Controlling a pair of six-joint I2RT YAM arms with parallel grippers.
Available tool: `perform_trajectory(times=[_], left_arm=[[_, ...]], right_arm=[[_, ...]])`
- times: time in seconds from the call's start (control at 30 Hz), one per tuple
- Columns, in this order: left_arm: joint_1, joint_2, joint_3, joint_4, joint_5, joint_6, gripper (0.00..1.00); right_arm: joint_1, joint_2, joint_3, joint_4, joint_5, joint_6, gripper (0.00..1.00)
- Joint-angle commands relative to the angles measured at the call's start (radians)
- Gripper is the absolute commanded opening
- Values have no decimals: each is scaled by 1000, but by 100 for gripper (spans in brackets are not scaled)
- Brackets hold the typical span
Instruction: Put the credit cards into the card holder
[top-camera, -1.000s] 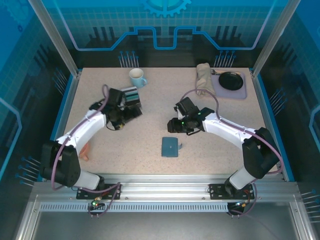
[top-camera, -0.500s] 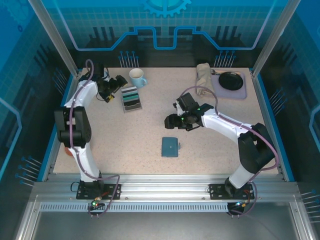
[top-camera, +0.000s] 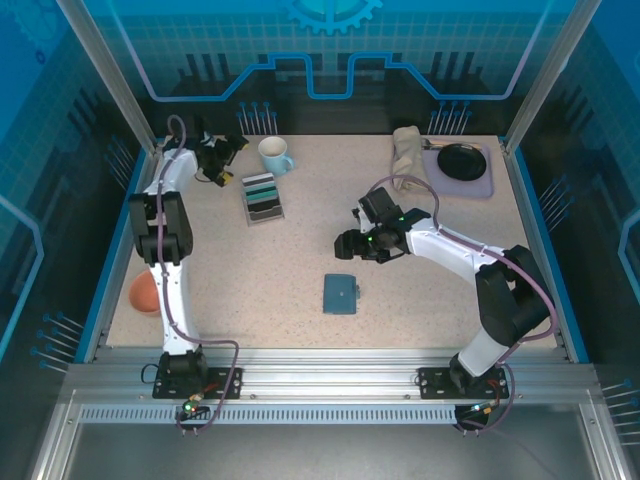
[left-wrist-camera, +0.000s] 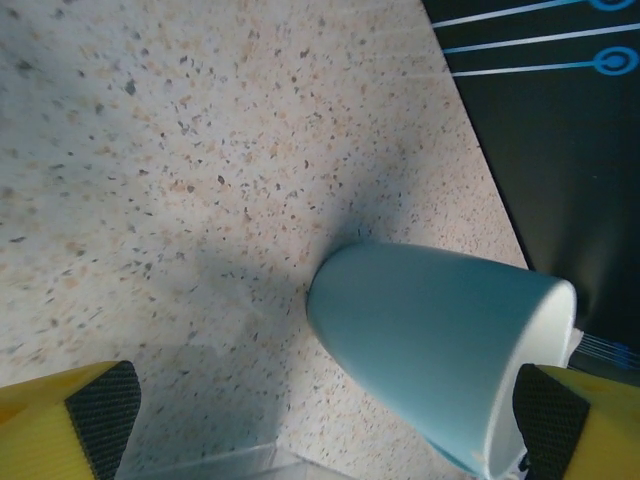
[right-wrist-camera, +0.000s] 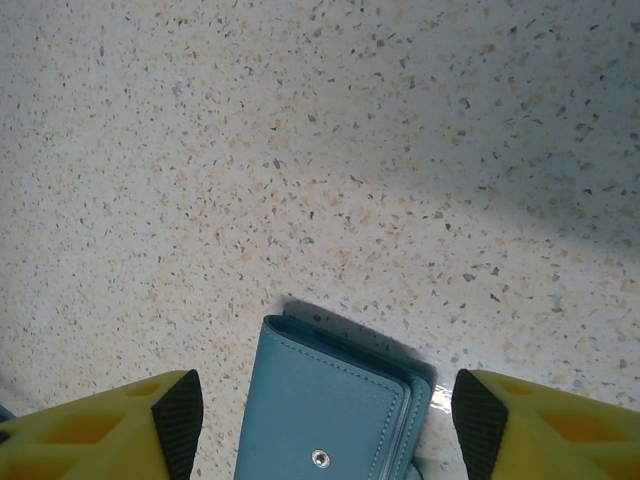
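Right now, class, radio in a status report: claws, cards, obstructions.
Left claw open beside the mug. Right claw open, empty, near the closed card holder. Credit cards in the grey rack. Nothing blocking the holder.

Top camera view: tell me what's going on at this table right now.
The job is getting the credit cards into the card holder, and nothing is held at this moment. The cards sit in a grey rack near the mug. The left gripper hangs open beside that mug at the far left corner. The right gripper hovers open next to the closed card holder mid-table.
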Motion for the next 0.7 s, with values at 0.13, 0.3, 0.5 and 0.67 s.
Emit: perform_trajectory(times=[0.13,0.3,0.5,0.67], left_arm=[[-7,-9,-111,80,79,-82,88],[-10,-59,-227,143,92,-92,75],[-37,-98,-304,162,126,-68,69],[-84,-140,-376,192,140,-56,66]], right_arm=[[-22,-18,-24,-23,-10,3,69],[-24,-22,-38,-22,-16,7,68],[-24,-50,-66,-19,-9,9,68],[-25,-74,-96,-16,0,13,67]])
